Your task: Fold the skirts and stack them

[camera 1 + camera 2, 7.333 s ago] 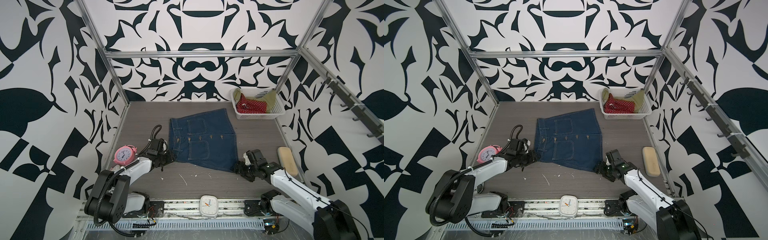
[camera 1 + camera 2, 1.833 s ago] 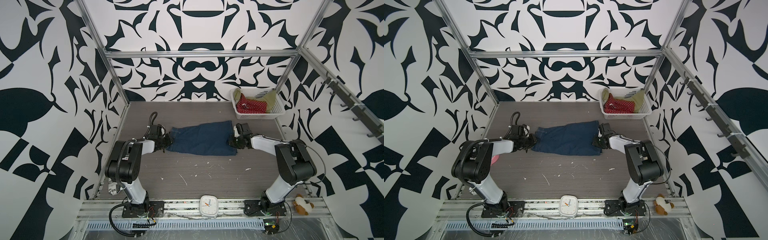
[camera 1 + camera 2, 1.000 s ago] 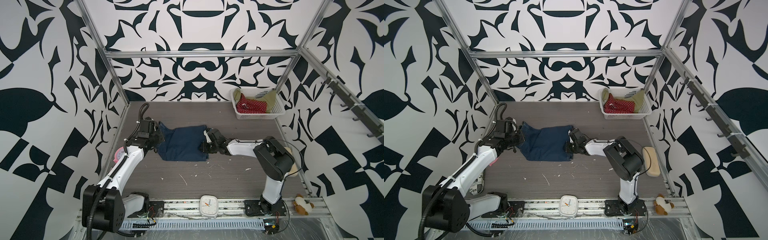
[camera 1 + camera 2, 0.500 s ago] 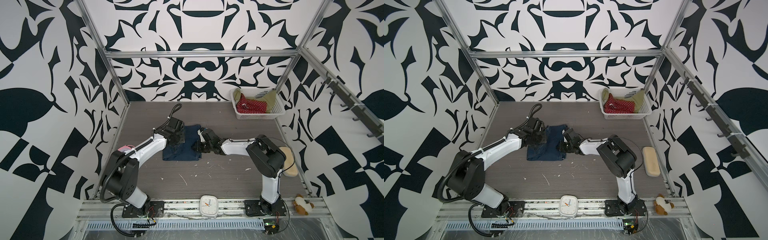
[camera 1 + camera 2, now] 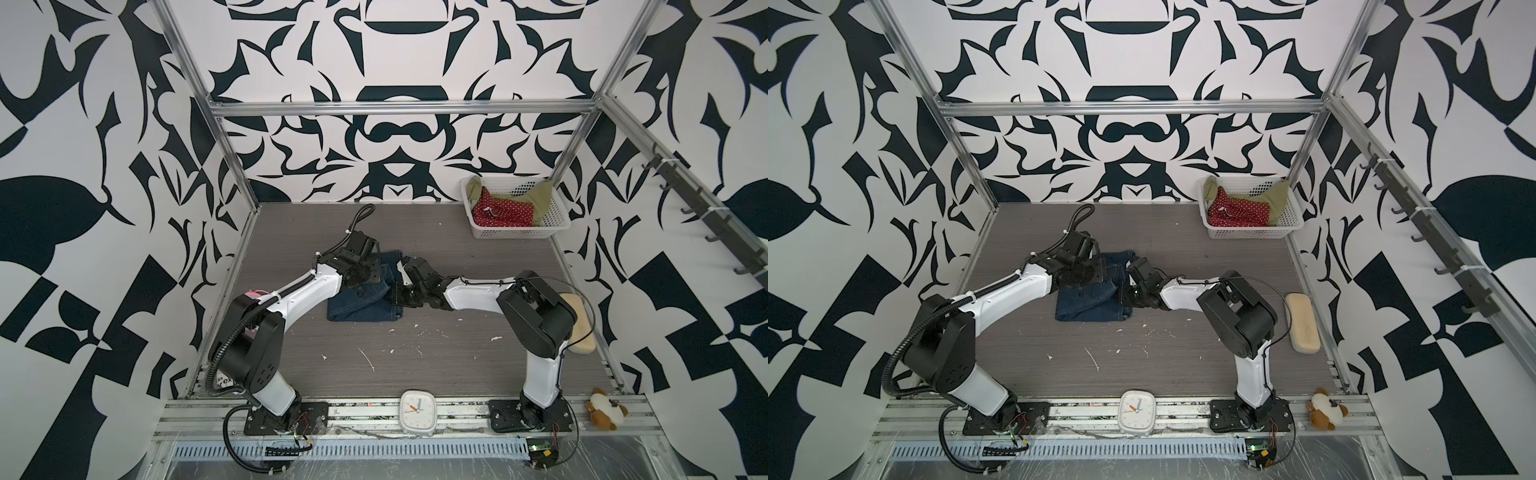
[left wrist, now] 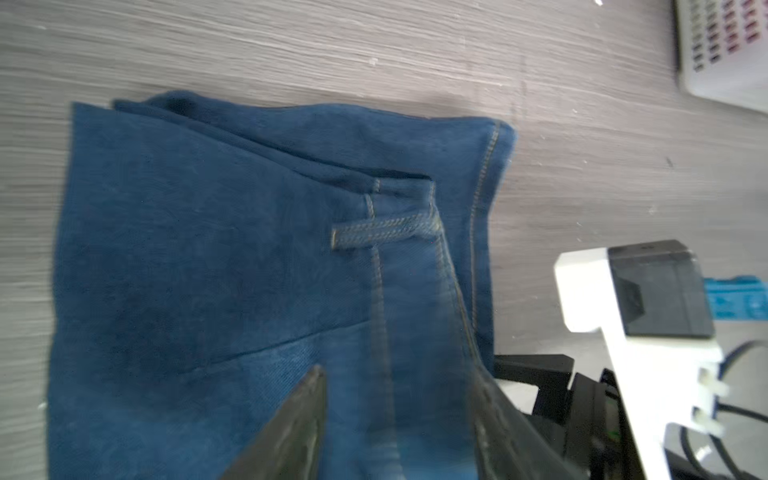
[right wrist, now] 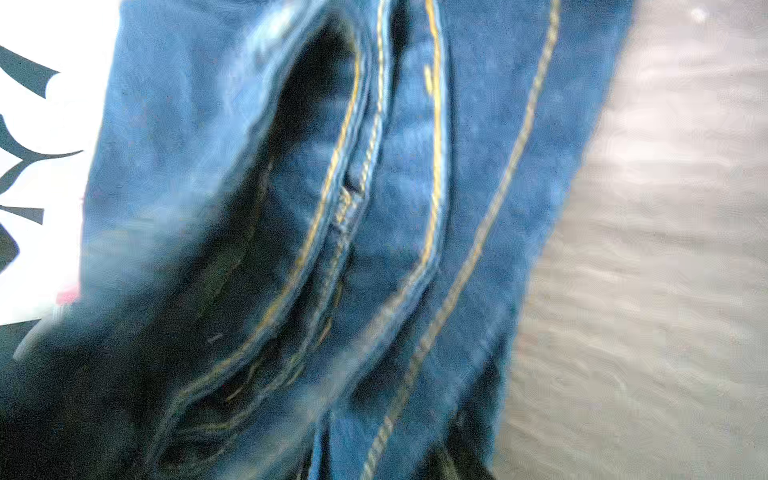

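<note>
Two arms reach low and inward, left arm (image 5: 299, 295) and right arm (image 5: 478, 293) meeting at the folded denim skirt (image 5: 361, 309) mid-table. Left gripper (image 6: 399, 374) sits over it, fingers parted (cloth between them). Right gripper (image 5: 400, 291) is at its right edge, grip unclear. Red skirt (image 5: 503, 214) and olive skirt (image 5: 542, 199) lie in the basket (image 5: 515, 233).

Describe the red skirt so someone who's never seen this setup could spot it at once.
Start at the far right corner of the grey table, where a white perforated basket stands by the back wall. The red skirt lies crumpled inside it. Its small white polka dots set it apart from the plain olive-green skirt beside it and the blue denim skirt on the table.
</note>
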You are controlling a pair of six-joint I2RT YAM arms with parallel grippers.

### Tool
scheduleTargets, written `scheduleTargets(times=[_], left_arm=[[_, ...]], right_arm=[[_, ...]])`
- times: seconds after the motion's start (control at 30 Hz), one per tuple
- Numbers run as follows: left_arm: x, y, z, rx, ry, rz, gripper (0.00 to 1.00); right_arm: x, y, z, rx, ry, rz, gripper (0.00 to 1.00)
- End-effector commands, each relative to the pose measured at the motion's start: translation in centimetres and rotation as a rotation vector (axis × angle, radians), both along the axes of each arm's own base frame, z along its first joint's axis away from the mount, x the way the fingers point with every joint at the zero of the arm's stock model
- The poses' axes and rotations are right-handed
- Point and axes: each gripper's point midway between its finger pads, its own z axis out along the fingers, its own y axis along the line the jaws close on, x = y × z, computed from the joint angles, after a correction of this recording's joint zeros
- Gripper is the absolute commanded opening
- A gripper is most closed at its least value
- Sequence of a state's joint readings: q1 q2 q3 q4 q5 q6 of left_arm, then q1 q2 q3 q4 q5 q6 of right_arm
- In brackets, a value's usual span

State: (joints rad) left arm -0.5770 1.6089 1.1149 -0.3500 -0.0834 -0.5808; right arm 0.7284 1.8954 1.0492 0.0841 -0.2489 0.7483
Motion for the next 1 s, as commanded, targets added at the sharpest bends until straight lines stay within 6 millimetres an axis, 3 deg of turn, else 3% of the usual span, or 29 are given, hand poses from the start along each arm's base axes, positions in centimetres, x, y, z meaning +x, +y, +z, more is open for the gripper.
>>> scheduleTargets(times=[0.0, 0.1, 0.2, 0.33, 0.43, 0.67, 0.8, 0.97], left_arm=[[0.1, -3.0, 4.1, -0.144, -0.069, -0.063, 0.58], [-0.3, -4.4, 6.5, -0.225, -0.116, -0.109, 0.58], [-0.3, -3.5, 7.9, -0.257, -0.18, -0.093, 0.58], [0.9, -0.3, 6.3, -0.202, -0.193, -0.008, 0.54], [1.5, 0.6, 4.1, -0.15, -0.158, -0.004, 0.44], [0.7, -1.6, -0.2, -0.164, -0.112, -0.083, 0.37], [-0.5, -2.7, -2.4, -0.185, -0.082, -0.109, 0.26], [-2.4, -3.0, -5.3, -0.174, -0.039, -0.106, 0.23]], right_arm=[[-0.9, -3.0, 1.6, -0.091, -0.027, -0.016, 0.44], [-0.3, -6.0, 4.1, -0.101, -0.101, -0.077, 0.44], [-0.2, -9.3, 6.5, -0.133, -0.172, -0.136, 0.45], [-0.5, -11.4, 8.5, -0.155, -0.225, -0.15, 0.47], [-0.6, -10.4, 8.7, -0.093, -0.202, -0.121, 0.47], [-0.9, -4.7, 9.9, 0.132, -0.17, 0.039, 0.44], [-0.4, -3.6, 9.9, 0.162, -0.167, 0.056, 0.4], [0.0, -3.2, 8.3, 0.145, -0.133, 0.056, 0.37]])
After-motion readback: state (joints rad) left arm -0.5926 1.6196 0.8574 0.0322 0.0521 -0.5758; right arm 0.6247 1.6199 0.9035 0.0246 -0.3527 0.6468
